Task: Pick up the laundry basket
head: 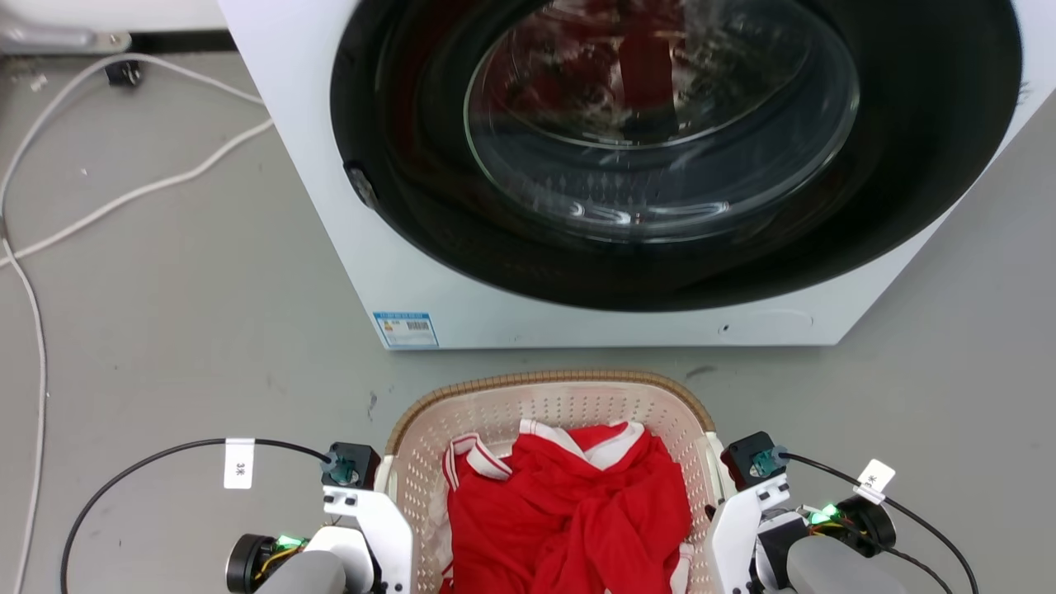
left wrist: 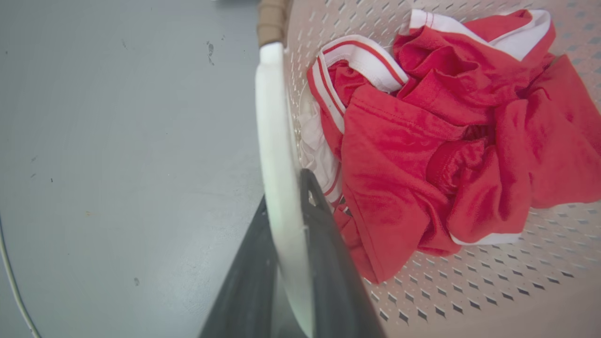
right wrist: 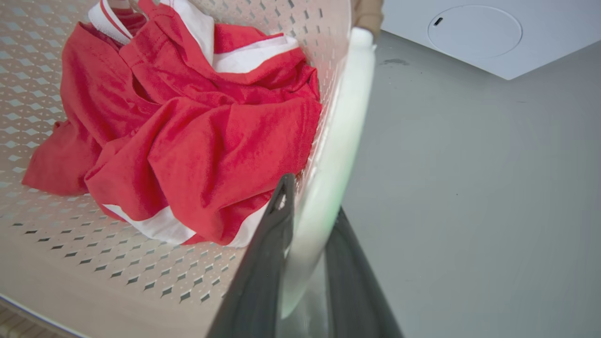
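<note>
Cream plastic laundry basket (head: 544,403) sat btwn grippers: L gripper (left wrist: 284,197) clamped its left handle (left wrist: 277,141), R gripper (right wrist: 312,197) clamped right handle (right wrist: 342,131).

Grey floor (head: 206,313), laundry corner
A white washing machine (head: 412,280) stands on it, the laundry basket (head: 544,400) just in front, white cables (head: 132,196) trailing to the machine's left.

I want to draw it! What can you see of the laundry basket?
The laundry basket is cream plastic full of little holes, with a brown woven-look rim and white side handles. It seems to be rising upright off the grey floor before the washing machine, holding red-and-white clothes. The fingers of the left gripper and the right gripper clamp one handle each.
</note>
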Available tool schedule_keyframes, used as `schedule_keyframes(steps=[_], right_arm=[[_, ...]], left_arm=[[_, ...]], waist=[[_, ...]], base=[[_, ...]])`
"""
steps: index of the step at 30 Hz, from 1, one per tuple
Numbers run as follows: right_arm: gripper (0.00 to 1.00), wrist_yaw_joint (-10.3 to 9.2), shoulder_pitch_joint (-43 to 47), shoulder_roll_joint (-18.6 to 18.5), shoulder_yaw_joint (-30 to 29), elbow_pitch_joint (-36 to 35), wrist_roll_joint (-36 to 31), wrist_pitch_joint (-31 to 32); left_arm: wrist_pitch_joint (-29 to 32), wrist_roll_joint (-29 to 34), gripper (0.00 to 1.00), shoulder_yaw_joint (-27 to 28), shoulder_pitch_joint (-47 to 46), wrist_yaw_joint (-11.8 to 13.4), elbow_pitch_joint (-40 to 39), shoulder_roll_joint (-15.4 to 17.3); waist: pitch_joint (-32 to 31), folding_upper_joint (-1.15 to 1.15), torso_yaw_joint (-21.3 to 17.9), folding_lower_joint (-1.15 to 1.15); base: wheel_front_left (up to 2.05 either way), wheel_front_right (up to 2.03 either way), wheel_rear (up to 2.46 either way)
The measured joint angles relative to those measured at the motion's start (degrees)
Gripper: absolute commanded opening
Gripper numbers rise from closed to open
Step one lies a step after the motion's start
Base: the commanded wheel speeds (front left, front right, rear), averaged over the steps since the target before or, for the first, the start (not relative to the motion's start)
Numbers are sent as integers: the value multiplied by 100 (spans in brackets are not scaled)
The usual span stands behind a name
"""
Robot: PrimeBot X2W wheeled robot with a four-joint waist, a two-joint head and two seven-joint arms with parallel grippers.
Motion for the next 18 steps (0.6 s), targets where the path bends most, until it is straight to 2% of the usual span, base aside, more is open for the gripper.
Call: schedule_keyframes(steps=[18], right_arm=[[0, 1, 171, 29, 576, 110, 602, 576]], left_arm=[[835, -1007, 0, -1083, 190, 0, -336, 315]], waist=[[-939, 0, 5, 0]], base=[[0, 0, 0]])
